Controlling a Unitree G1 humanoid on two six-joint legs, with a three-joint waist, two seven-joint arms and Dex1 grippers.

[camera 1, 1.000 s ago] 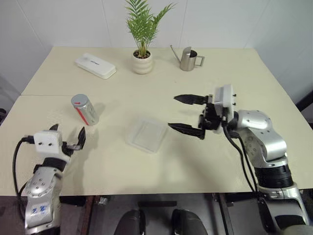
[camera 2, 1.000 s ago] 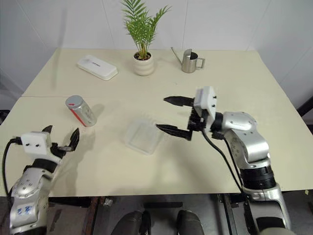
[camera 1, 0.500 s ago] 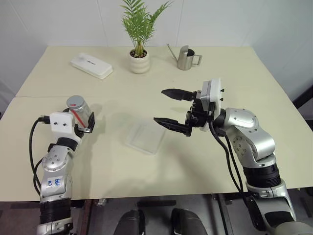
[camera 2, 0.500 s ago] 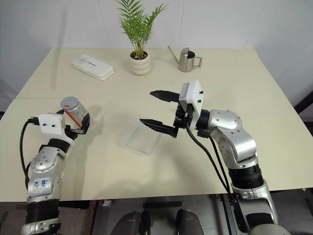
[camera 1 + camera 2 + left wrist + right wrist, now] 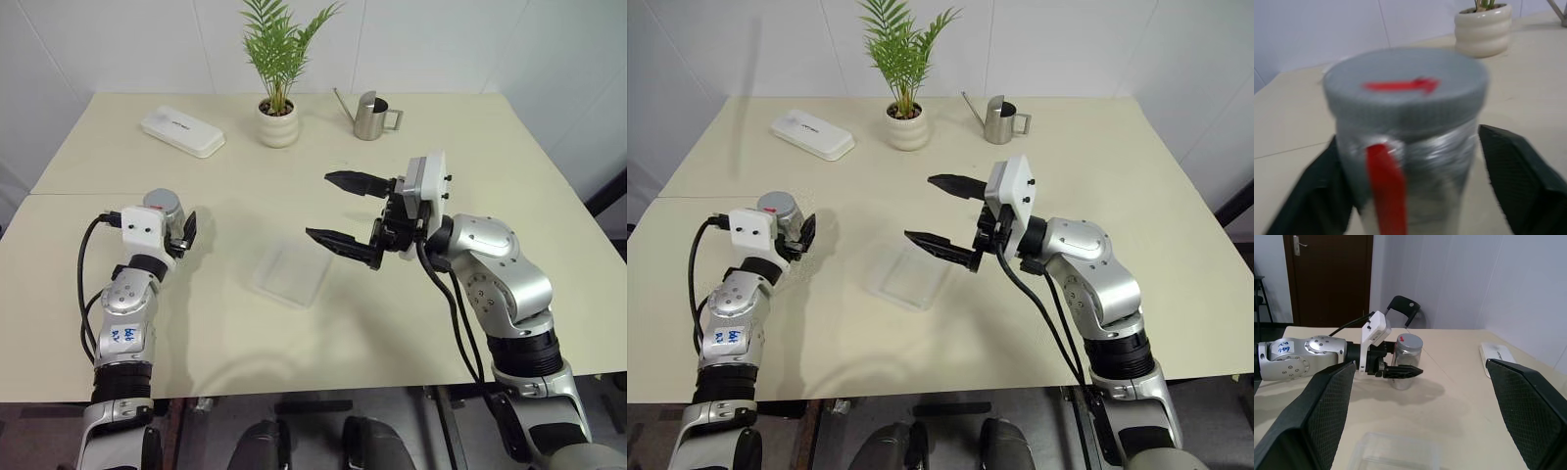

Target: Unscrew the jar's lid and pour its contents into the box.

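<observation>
One upright jar (image 5: 1400,161), lid (image 5: 1403,88) up, between left gripper (image 5: 176,233) fingers; right gripper (image 5: 343,211) spread.

Bright, even light with soft shadows; the close-up jar (image 5: 1405,147) is blurred.

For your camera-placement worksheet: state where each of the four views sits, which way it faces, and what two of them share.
Left eye: head, looking down over the table; both arms.
Right eye: the same scene.
Left wrist: looks along its fingers at the jar and lid.
Right wrist: looks across the box to the left gripper.
Shared: the jar, in both wrist views.
</observation>
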